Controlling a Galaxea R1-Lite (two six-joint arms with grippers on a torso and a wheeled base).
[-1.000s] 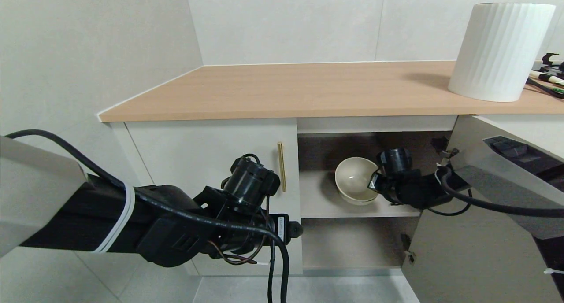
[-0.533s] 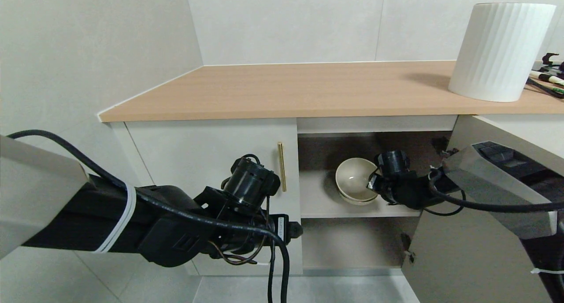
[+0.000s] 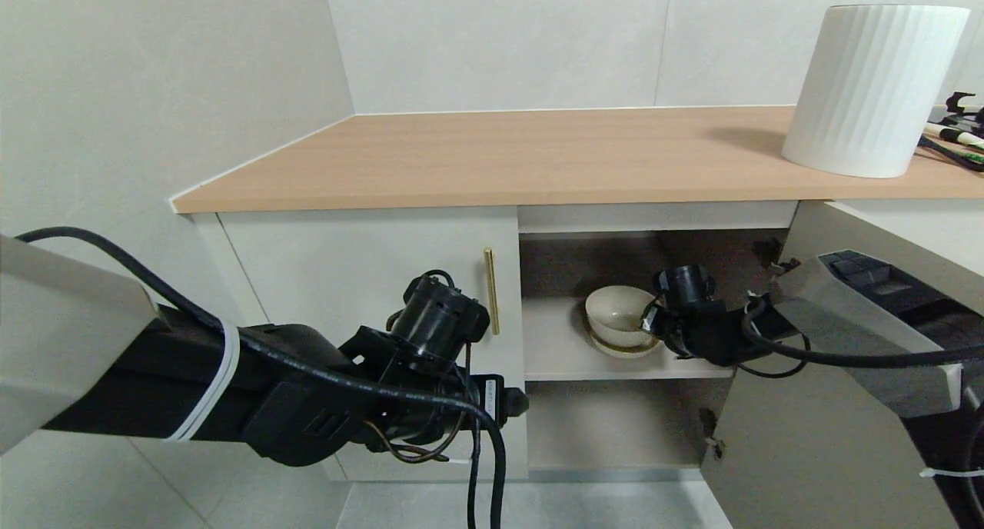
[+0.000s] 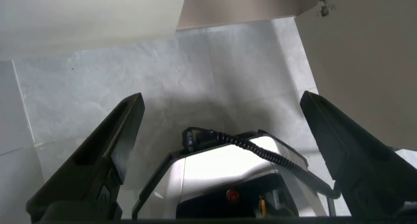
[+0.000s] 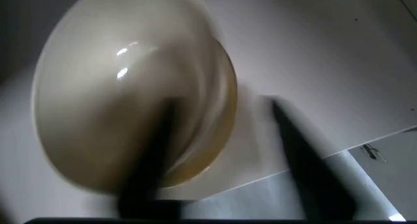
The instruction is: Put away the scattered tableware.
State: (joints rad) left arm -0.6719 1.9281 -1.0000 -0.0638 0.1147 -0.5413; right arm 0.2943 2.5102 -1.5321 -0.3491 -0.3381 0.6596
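Top bowl [image 3: 617, 312] settled into lower bowl [image 3: 623, 350] (two stacked).

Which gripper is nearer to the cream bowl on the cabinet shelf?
Right. The right gripper is beside the bowl inside the open cabinet; the left gripper hangs lower, before the closed door.

I count 2 stacked bowls [image 3: 617, 315] mid-frame, 1 ribbed white canister [image 3: 876, 91] upper right, 1 brass handle [image 3: 490, 291], 2 cabinet doors [image 3: 369, 283].

bowl [image 3: 615, 314]: its right rim was hidden from me behind the right gripper [image 5: 228, 165]; both blurred at the wrist
dish beneath [image 3: 615, 350]: mostly covered
counter items [image 3: 957, 133]: cut off; too small to name
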